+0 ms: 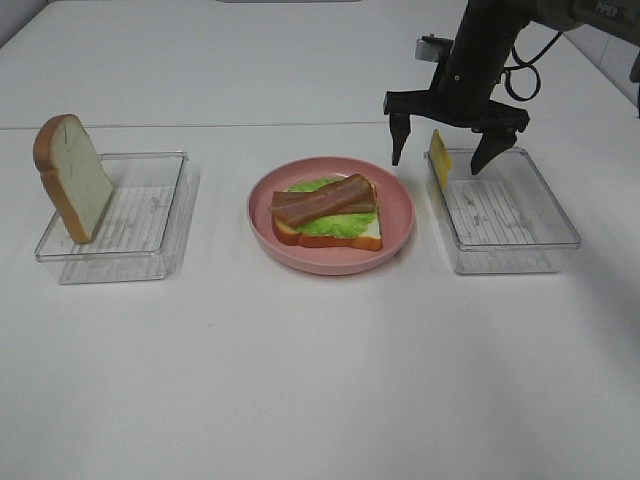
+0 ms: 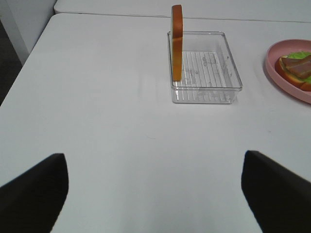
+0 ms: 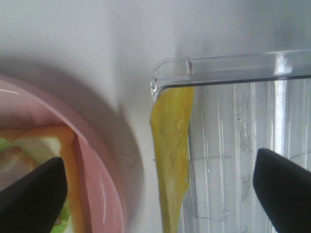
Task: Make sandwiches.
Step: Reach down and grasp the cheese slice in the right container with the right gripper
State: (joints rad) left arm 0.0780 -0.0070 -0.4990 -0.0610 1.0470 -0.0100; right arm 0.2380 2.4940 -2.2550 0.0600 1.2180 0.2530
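Observation:
On the pink plate [image 1: 262, 215] lies the partly stacked sandwich [image 1: 327, 212]: a bread slice, green lettuce [image 1: 335, 224] and brown bacon strips [image 1: 323, 200]. A second bread slice [image 1: 73, 177] stands on edge against the left clear tray [image 1: 150, 215]. A yellow cheese square [image 1: 439, 157] leans upright on the left wall of the right tray [image 1: 520, 215]. My right gripper [image 1: 438, 160] hangs open just above it, one finger on each side of the cheese [image 3: 172, 160]. My left gripper [image 2: 155, 194] is open over bare table, well short of the bread [image 2: 177, 43].
The white table [image 1: 320, 380] spreads wide in front of the plate and trays. A seam runs across it behind them. The left wrist view shows the table's edge beside the left tray [image 2: 209, 87] and part of the plate [image 2: 282, 73].

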